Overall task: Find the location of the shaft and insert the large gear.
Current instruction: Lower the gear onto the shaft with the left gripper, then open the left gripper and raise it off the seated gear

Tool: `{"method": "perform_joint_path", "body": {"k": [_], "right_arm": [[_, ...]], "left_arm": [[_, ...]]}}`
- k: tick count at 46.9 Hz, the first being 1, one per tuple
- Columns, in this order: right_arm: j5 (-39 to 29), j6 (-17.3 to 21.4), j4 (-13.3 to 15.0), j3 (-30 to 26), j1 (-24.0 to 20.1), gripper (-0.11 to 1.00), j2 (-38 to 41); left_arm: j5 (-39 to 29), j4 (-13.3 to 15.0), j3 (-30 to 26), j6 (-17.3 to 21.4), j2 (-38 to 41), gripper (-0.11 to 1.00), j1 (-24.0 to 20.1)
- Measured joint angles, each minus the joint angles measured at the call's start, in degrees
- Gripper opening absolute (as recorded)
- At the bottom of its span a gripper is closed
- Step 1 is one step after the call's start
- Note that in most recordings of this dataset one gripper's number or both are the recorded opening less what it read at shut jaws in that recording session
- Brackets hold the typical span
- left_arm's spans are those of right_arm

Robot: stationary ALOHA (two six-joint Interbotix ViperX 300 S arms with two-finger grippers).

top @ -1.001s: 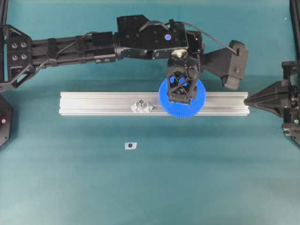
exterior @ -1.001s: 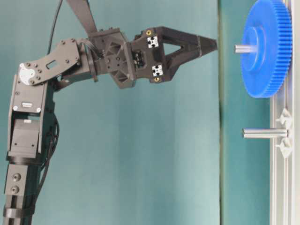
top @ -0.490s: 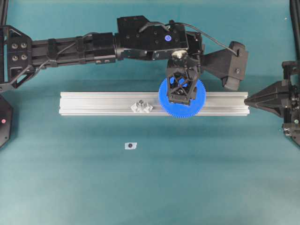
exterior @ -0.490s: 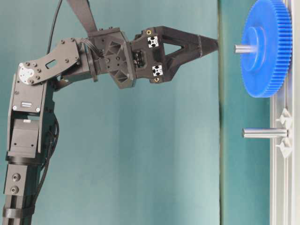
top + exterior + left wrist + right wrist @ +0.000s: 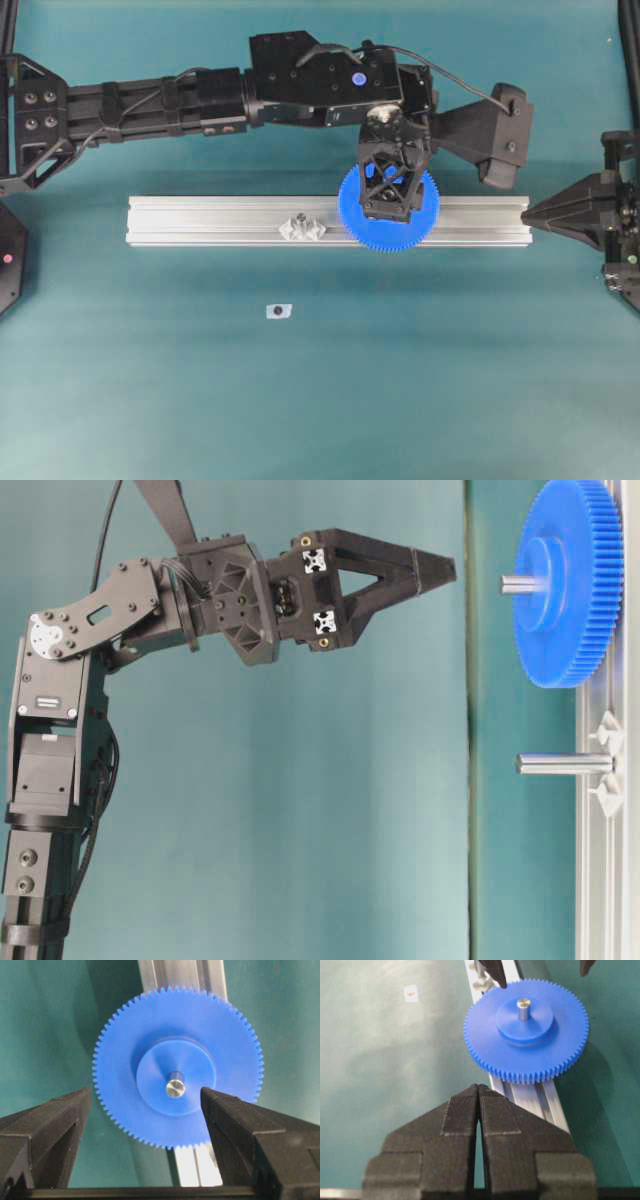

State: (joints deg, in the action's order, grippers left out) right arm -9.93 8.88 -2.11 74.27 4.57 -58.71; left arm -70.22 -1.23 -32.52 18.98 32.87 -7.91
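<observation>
The large gear (image 5: 390, 205) sat at the centre right of the overhead view, threaded onto the shaft (image 5: 175, 1087), whose silvery end stood proud of the raised hub; the disc lay flat over the aluminium rail (image 5: 220, 220), which ran left to right across the teal counter (image 5: 320, 400). Seen from table level, the gear appeared at the upper right of the frame with the pin tip projecting from its hub towards the left gripper (image 5: 445, 572), which hung apart from it with a clear gap between. That gripper's fingers (image 5: 50, 1125) were spread wide and released, one on either side of the hub in the wrist view but touching neither hub nor teeth, so the gear rested on the pin alone; the insertion therefore appeared complete. A second bare pin (image 5: 565, 764) stood on the rail at the lower right of the table-level frame, flanked by small clear mounts (image 5: 302, 228), presumably left free for another part. A small pale tag (image 5: 278, 311) lay on the counter below the rail, well apart from it. The right gripper (image 5: 478, 1091), at the right edge of the overhead view, was clenched on nothing, its fingers pressed together and pointed along the rail towards the gear, apparently parked clear of the working area.
</observation>
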Motion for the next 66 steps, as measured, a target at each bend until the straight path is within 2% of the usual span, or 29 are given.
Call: {"method": "perform_joint_path", "body": {"k": [66], "right_arm": [[0.0,0.0,0.0,0.2,0.1,0.01,-0.5]], "left_arm": [[-1.2,-0.1,-0.5,-2.3,-2.1,0.85,1.8]]}}
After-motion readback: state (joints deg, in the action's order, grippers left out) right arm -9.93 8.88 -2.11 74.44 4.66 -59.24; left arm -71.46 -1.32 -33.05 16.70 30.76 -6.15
